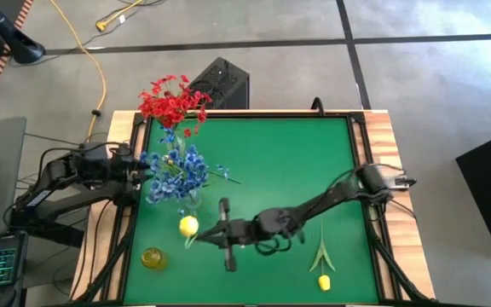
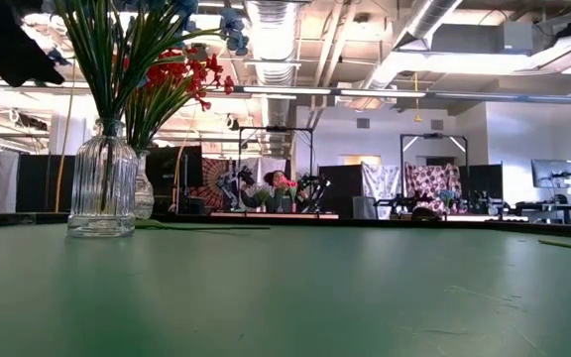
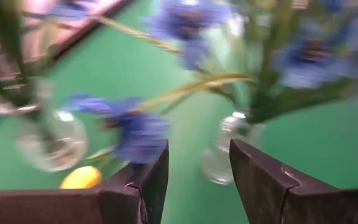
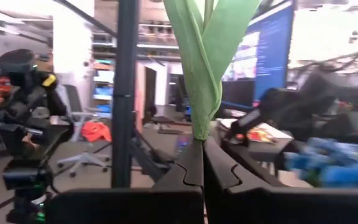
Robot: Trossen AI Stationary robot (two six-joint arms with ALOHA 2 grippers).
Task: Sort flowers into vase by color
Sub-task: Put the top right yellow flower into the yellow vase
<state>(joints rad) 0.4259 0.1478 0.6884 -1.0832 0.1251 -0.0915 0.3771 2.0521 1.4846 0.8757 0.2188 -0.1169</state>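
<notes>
A glass vase (image 1: 191,203) of blue flowers (image 1: 177,169) stands at the table's left, and it also shows in the low view (image 2: 102,188). Red flowers (image 1: 173,102) stand in a vase behind it. My left gripper (image 1: 146,166) is open beside the blue blossoms (image 3: 135,130), which lie just ahead of its fingertips. My right gripper (image 1: 207,232) is shut on a yellow tulip (image 1: 187,226) near the blue flowers' vase. A second yellow tulip (image 1: 323,266) lies flat on the table at the near right. My right gripper pinches the tulip's green stem and leaves (image 4: 197,127) between its two fingers. The fingers reach about level from the table's right. The yellow bud (image 1: 187,226) lies beyond the fingertips toward the table's left, and the leaves (image 4: 207,50) rise past them.
A small yellowish glass vase (image 1: 153,257) stands near the table's near left corner. Raised rails (image 1: 361,145) run along the green mat's edges. The mat's middle and far right (image 1: 288,162) hold no objects.
</notes>
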